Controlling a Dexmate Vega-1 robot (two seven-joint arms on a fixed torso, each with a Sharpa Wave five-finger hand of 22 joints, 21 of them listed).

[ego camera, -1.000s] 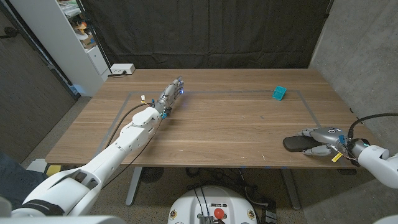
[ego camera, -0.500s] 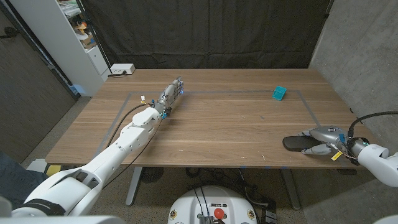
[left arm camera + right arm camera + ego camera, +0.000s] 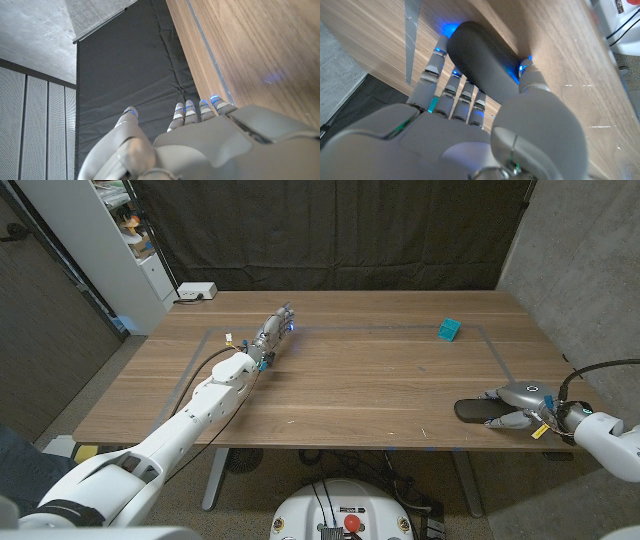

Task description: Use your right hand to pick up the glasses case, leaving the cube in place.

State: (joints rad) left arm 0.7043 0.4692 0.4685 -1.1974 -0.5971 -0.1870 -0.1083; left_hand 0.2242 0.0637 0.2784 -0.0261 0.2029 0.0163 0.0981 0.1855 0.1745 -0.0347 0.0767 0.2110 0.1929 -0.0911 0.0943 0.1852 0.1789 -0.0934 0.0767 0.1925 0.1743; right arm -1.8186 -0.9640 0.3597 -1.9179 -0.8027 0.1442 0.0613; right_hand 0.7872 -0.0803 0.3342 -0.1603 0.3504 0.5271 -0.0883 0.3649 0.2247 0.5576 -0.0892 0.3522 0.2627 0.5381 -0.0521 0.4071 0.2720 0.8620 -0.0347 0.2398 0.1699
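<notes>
The wooden table (image 3: 360, 380) fills the middle of the head view. The left hand (image 3: 274, 333) lies stretched out in the upper centre-left, fingers (image 3: 191, 111) straight and close together, holding nothing. At the lower right, near the table's front edge, the right hand (image 3: 515, 405) wraps the dark glasses case (image 3: 470, 410), fingers (image 3: 451, 86) on one side, thumb on the other. The small teal cube (image 3: 448, 330) sits upper right, well apart.

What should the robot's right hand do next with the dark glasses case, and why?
Probably close and lift. The right hand already has its fingers on one side of the glasses case and its thumb on the other, and the case lies on the table. The cube sits far off.
</notes>
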